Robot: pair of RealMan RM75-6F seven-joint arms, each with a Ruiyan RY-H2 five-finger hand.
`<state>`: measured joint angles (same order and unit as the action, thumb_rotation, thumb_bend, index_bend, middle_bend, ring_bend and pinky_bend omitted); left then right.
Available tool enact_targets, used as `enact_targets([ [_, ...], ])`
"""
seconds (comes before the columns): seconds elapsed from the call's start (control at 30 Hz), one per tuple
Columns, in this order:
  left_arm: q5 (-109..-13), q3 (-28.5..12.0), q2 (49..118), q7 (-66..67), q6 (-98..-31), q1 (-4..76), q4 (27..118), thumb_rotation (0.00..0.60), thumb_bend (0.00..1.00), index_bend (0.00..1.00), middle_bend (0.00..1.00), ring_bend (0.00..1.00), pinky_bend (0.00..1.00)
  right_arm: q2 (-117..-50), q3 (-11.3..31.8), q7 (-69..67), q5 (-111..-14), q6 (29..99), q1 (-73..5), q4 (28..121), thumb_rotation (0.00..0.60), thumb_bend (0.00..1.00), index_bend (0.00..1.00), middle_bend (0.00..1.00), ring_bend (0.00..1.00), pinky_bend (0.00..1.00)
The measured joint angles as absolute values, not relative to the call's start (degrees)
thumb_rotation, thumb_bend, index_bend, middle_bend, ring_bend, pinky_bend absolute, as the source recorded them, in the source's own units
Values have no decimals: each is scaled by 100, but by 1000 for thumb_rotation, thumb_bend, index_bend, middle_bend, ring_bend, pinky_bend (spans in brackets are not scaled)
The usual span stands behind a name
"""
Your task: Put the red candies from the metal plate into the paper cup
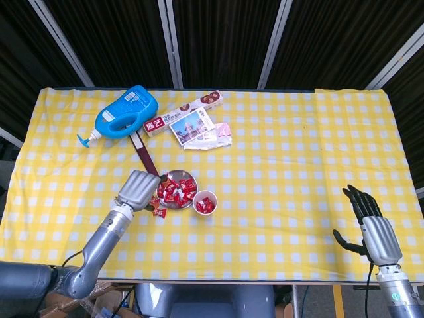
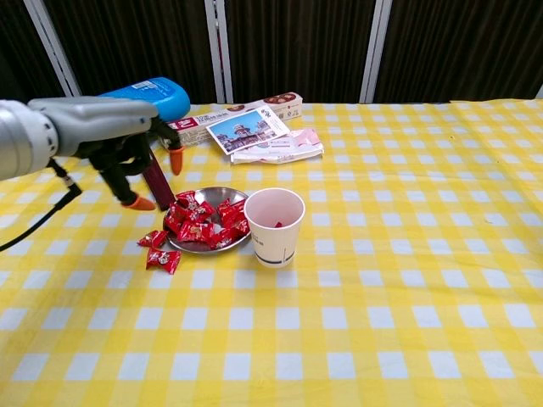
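While the metal plate [image 1: 177, 189] sits on the yellow checked tablecloth [image 1: 285, 152], the left hand [image 1: 138, 190] is held just to the left of the plate and a little above the cloth. Its back is turned up, the fingers [image 2: 130, 192] are pointed down and spread apart, and nothing is held in them. The orange fingertips [image 2: 176, 158] are seen in the chest view. The left arm [image 1: 93, 248] is stretched from the near table edge up toward the plate.

Many red candies [image 2: 202, 221] are piled on the plate, and a few loose candies [image 2: 161, 257] are lying on the cloth just left of the plate. The paper cup [image 2: 274, 225] is stood upright just right of the plate, and some red is seen inside it, probably candy.

Well right of the plate, over the table near its right front corner, the right hand [image 1: 372, 226] is held with its fingers straight and apart, and nothing is in it.

Behind the plate are laid a blue bottle [image 1: 124, 114], a long box [image 1: 183, 113], a dark strip [image 1: 146, 157] and a picture card [image 1: 192, 125].
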<state>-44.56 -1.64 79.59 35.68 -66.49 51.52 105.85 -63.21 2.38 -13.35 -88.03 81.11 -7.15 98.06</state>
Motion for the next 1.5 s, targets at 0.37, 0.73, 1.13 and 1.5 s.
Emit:
enact_targets([
  [0.37,-4675,108,8178,3328,-6688,4675,9845,600,310,461,905,952,979,-6339,225,-1283,-8798,8097,-718,9825,600,388,0,0,0,0],
  [0.73,-4435,-103,8803,3391,-6335,4615,8927,600,310,468,905,952,979,-6325,218,-1329,-8819,8101,-720,9835,600,388,0,0,0,0],
  [1.13,-4295,-346,9344,3536,-5924,4709,8411,600,326,496,906,952,979,-6310,217,-1364,-8831,8126,-712,9849,600,387,0,0,0,0],
  [1.5,-4387,-356,9379,3593,-5865,4633,8445,600,400,569,913,955,979,-6299,212,-1377,-8837,8131,-708,9867,600,387,0,0,0,0],
])
